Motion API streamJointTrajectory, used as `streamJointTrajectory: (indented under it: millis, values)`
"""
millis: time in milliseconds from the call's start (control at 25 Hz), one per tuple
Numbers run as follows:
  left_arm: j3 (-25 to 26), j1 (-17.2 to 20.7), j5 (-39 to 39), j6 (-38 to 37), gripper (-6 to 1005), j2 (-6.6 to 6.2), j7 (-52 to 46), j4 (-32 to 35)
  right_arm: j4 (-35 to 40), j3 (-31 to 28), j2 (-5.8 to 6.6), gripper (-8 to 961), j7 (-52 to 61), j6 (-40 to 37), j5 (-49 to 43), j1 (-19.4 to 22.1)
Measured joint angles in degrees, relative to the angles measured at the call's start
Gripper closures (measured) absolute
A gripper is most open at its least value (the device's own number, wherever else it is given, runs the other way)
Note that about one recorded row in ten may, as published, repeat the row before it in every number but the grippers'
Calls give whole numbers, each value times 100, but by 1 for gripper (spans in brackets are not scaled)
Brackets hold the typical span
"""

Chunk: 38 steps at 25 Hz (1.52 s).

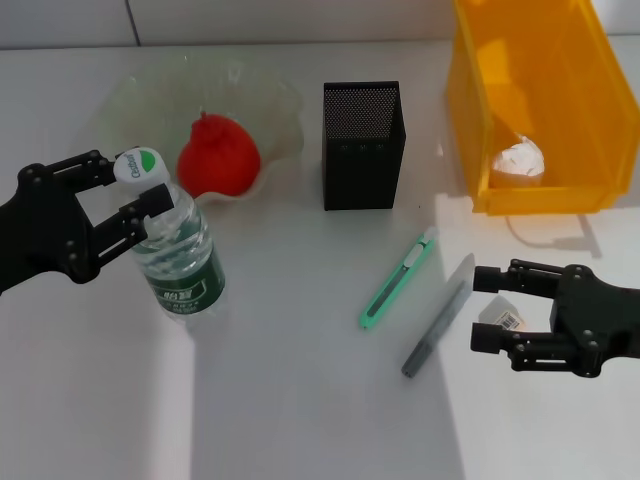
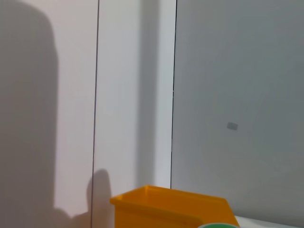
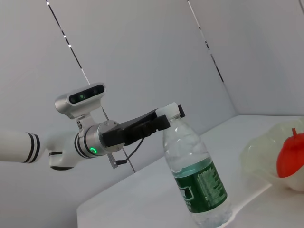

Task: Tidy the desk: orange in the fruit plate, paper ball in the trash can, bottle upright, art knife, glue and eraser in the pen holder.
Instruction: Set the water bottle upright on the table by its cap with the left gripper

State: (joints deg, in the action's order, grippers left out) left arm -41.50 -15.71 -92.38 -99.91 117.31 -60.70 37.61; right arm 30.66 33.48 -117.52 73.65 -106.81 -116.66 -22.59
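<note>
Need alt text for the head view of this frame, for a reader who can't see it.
The left gripper clasps the neck of an upright water bottle on a white desk, beside a clear fruit plate holding a red fruit. The open right gripper hovers above an eraser, near a green art knife, grey glue stick, black pen holder and yellow bin containing a paper ball.

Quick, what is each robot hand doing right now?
Left gripper: closed on the bottle near its cap.
Right gripper: open, above the eraser on the table.
</note>
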Motion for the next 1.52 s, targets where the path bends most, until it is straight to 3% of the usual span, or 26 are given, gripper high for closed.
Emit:
streamJointTrajectory:
  millis: [480,760,1520]
  values:
    - [166,-91,18,174,567,57,1253,-632,-76,0,11,147,3,28,6,-69]
    - [165,-88,-14,295,566,70,1320,-671,-78,0,6,147,4,32,13,-86]
    - [231,-95,78,331,435,91,1294,-859,-78,-4,1,147,34,38,17,-97]
